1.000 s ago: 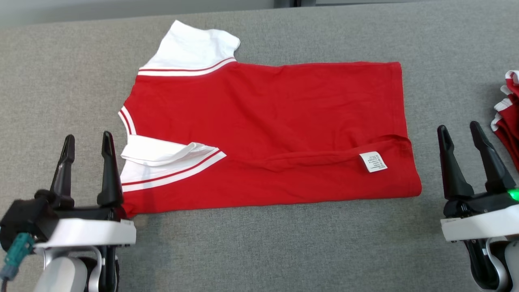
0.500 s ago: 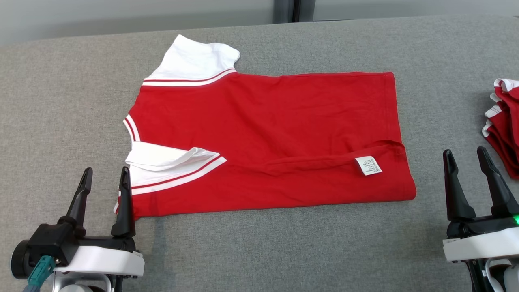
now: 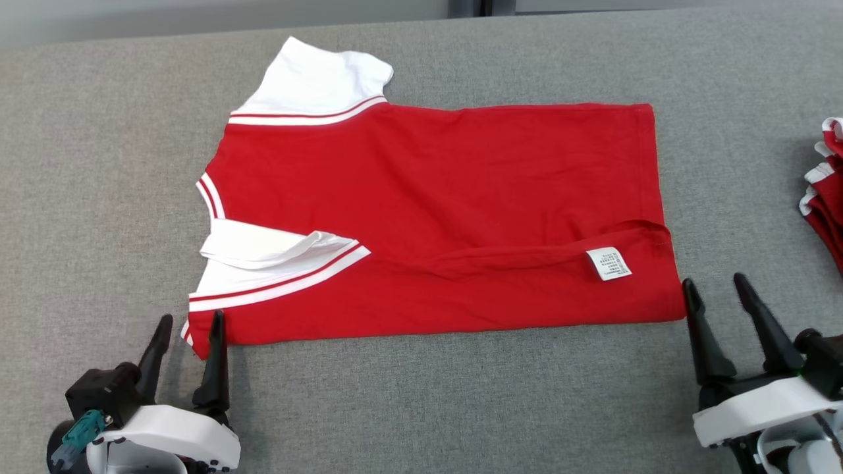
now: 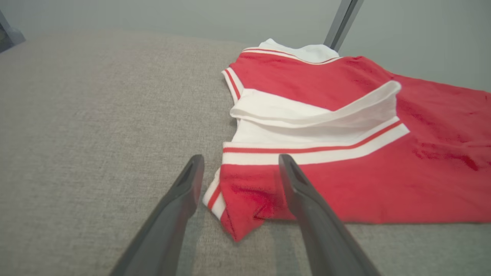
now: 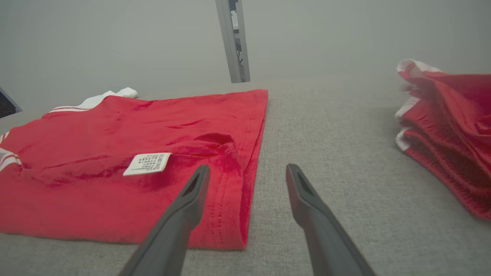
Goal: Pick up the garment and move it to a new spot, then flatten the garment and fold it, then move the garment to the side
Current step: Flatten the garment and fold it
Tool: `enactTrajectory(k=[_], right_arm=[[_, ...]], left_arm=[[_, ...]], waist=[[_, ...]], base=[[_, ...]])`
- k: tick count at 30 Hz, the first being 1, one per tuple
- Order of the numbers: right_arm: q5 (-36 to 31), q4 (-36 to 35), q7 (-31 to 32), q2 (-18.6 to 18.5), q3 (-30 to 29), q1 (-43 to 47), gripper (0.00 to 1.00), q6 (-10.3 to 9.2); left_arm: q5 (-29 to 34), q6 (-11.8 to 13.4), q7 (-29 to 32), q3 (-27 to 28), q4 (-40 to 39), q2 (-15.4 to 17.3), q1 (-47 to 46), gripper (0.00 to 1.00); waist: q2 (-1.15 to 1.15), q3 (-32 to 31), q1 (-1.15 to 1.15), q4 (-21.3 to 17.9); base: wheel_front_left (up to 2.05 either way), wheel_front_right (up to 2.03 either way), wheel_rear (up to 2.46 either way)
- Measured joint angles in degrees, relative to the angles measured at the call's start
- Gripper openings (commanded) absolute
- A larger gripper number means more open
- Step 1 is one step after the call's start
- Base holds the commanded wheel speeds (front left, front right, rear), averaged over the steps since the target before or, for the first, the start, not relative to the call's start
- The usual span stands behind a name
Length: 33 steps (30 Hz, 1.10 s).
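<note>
The garment (image 3: 435, 204) is a red shirt with white, red-striped sleeves, lying flat on the grey surface (image 3: 421, 408) with its near long edge folded over and a white label (image 3: 608, 263) showing. My left gripper (image 3: 190, 321) stands open at the shirt's near left corner (image 4: 234, 226), which lies between its fingers in the left wrist view; nothing is pinched. My right gripper (image 3: 716, 286) is open at the near right corner (image 5: 239, 237), its left finger (image 5: 191, 199) over the red hem and its right finger over bare cloth surface. Neither holds anything.
A stack of folded red and white garments (image 3: 824, 197) lies at the right edge, also in the right wrist view (image 5: 448, 130). A grey wall and a dark upright post (image 5: 234, 42) stand behind the surface.
Both grippers have dropped lower in the head view and come in to the shirt's near corners; the right one has shifted left. The head camera has also moved. The shirt lies as before.
</note>
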Motion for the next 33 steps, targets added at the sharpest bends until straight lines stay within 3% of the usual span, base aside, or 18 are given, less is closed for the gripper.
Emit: enactTrajectory(k=[13, 14, 15, 16, 24, 33], right_arm=[[3.5, 11.8, -1.2, 0.0, 5.8, -4.4, 1.00, 0.00], [3.8, 12.1, -1.3, 0.0, 6.2, -4.7, 0.64, 0.00], [4.3, 12.6, -1.3, 0.0, 6.7, -5.0, 0.42, -0.01], [4.6, 13.2, -1.3, -0.2, 7.1, -5.4, 0.00, -0.01], [6.4, 14.9, -1.0, -0.9, 8.4, -6.0, 0.00, 0.02], [7.1, 10.5, 1.6, -2.2, 5.3, 0.8, 0.00, 0.02]], left_arm=[[-5.8, -4.6, 1.5, 0.2, 10.0, -1.8, -4.5, 1.00], [-6.1, -5.0, 1.9, 0.1, 10.3, -1.7, -4.8, 0.96], [-6.3, -5.4, 2.3, 0.0, 10.6, -1.6, -5.0, 0.45], [-6.4, -5.5, 2.3, 0.0, 10.8, -1.5, -5.2, 0.00], [-6.8, -5.4, 4.1, -0.3, 9.7, -0.9, -4.7, 0.00], [-7.0, -2.7, 7.5, -1.1, 1.8, 0.5, 3.3, 0.00]], waist=[[0.00, 2.9, 0.00, 0.2], [0.00, 2.9, 0.00, 0.2], [0.00, 2.9, 0.00, 0.1], [0.00, 2.9, 0.00, 0.1], [0.00, 1.7, 0.00, 0.7], [0.00, -2.4, 0.00, 1.9]], base=[[0.00, 0.00, 0.00], [0.00, 0.00, 0.00], [0.00, 0.00, 0.00], [0.00, 0.00, 0.00], [0.00, 0.00, 0.00], [0.00, 0.00, 0.00]])
